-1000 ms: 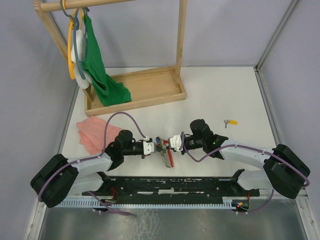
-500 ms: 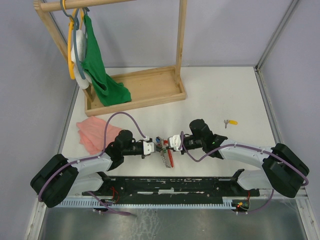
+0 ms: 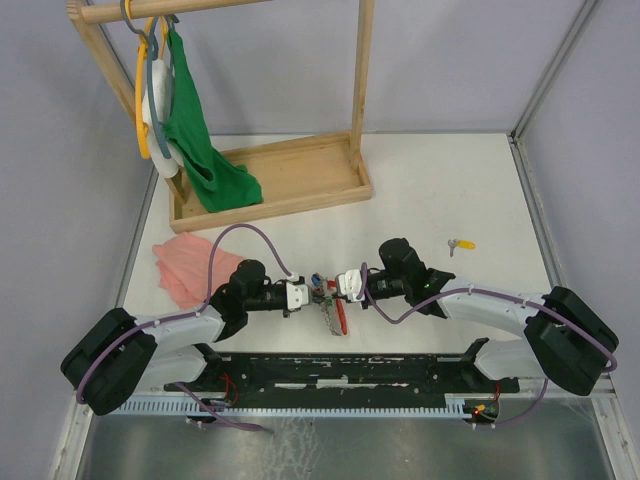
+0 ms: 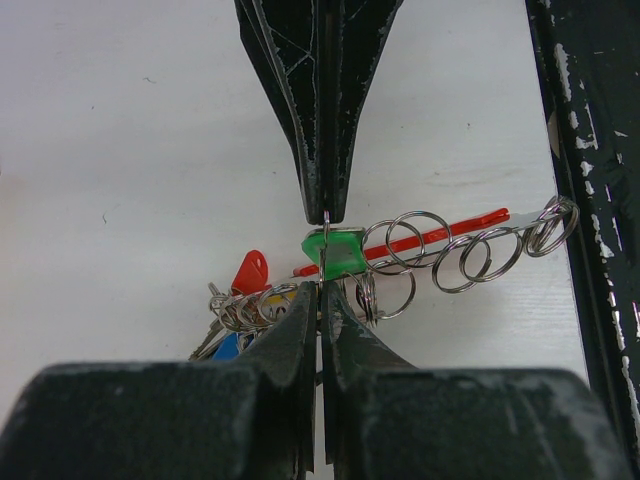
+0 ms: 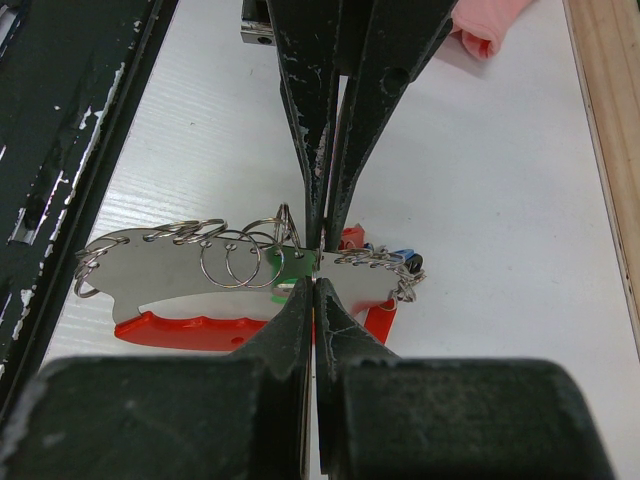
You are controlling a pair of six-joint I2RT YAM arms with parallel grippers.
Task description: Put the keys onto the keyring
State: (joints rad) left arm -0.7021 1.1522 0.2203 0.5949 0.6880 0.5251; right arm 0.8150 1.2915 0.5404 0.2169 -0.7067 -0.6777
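Observation:
My left gripper and right gripper meet tip to tip just above the table's near middle. Both are shut on one thin wire keyring, seen edge-on between the two pairs of tips. In the left wrist view my left gripper faces the right gripper. The green-tagged key hangs right at that ring; whether it is threaded on I cannot tell. The same green tag sits just left of my right gripper. The yellow-tagged key lies alone on the table, behind the right arm.
Under the grippers lies a silver plate with a red handle carrying several empty rings, plus red-tagged and blue-tagged keys. A pink cloth lies left. A wooden rack stands behind. A black rail runs along the near edge.

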